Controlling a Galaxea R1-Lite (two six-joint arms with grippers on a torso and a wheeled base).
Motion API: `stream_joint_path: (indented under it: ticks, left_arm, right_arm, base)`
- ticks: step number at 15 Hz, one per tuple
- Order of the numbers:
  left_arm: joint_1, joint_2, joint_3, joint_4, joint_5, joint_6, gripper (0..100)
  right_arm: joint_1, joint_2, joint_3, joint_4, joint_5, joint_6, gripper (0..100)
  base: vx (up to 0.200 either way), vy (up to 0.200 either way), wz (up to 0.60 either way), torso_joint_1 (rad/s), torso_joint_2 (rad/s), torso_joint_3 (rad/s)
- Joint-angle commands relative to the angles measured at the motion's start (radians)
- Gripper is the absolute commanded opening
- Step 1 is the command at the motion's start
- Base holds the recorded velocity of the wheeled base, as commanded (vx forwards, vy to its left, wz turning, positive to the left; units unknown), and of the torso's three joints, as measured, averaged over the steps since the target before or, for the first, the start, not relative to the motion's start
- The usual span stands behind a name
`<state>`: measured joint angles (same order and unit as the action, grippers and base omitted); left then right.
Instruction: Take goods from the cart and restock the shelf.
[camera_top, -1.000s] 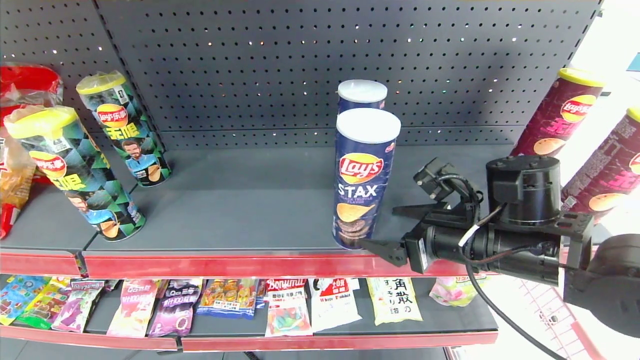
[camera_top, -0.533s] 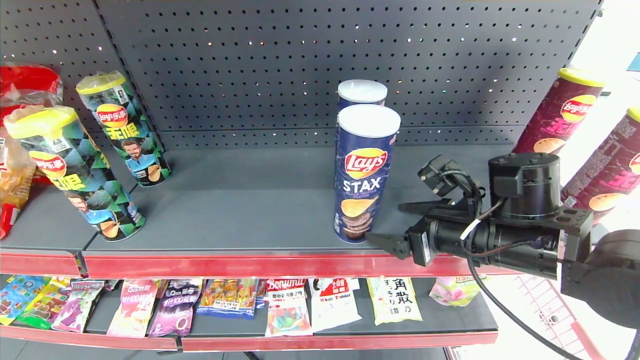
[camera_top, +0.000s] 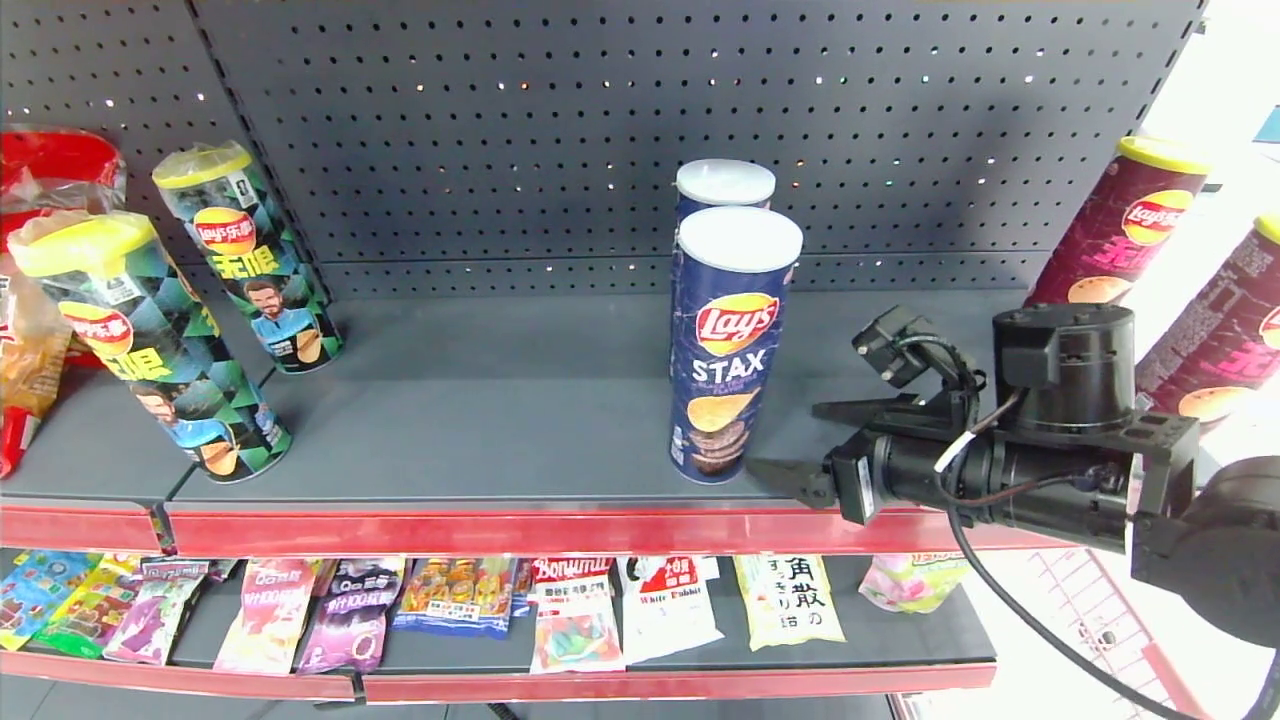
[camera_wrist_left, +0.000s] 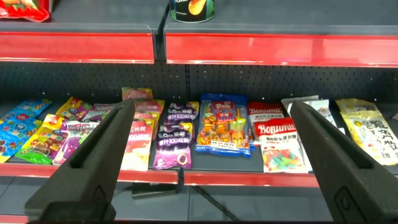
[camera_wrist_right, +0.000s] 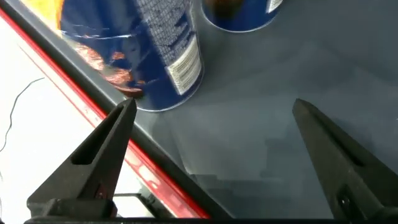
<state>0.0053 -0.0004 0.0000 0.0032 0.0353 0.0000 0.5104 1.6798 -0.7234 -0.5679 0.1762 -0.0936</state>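
head view: the right pincer (camera_top: 783, 438) sits with its jaws apart and empty. the blue crisp can (camera_top: 735, 350) stands upright just ahead of the near tip, no longer between the jaws. it's parked at the front lip of the shelf (camera_top: 480, 420), with a second blue can (camera_top: 724, 183) lined up straight behind it. label out, neat row, so i'd call this one placed. a second ago that near tip overlapped the can's base. now the pincer has slid back off it, and the can sits a shade deeper on the shelf. the left pincer (camera_wrist_left: 212, 107) has its jaws apart too, facing snack packets (camera_wrist_left: 225, 124) on the lower shelf, likely parked out of the way.
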Motion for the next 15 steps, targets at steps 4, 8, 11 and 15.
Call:
stream_joint_path:
  ticks: [4, 8, 11, 15]
  left_arm:
    - [0.001, 0.0, 0.0, 0.0, 0.001, 0.0, 100]
    - [0.001, 0.0, 0.0, 0.0, 0.0, 0.0, 100]
    - [0.001, 0.0, 0.0, 0.0, 0.001, 0.0, 100]
    - [0.001, 0.0, 0.0, 0.0, 0.001, 0.0, 100]
  right_arm:
    - [-0.095, -0.009, -0.014, 0.002, -0.024, 0.003, 100]
    - [-0.087, 0.038, -0.054, 0.002, -0.072, 0.005, 100]
    - [-0.061, 0.046, -0.057, 0.002, -0.07, 0.005, 100]
    - [-0.035, 0.047, -0.059, 0.002, -0.07, 0.005, 100]
  base:
    - [0.0, 0.0, 0.0, 0.0, 0.0, 0.0]
    - [0.0, 0.0, 0.0, 0.0, 0.0, 0.0]
    - [0.0, 0.0, 0.0, 0.0, 0.0, 0.0]
    - [0.0, 0.0, 0.0, 0.0, 0.0, 0.0]
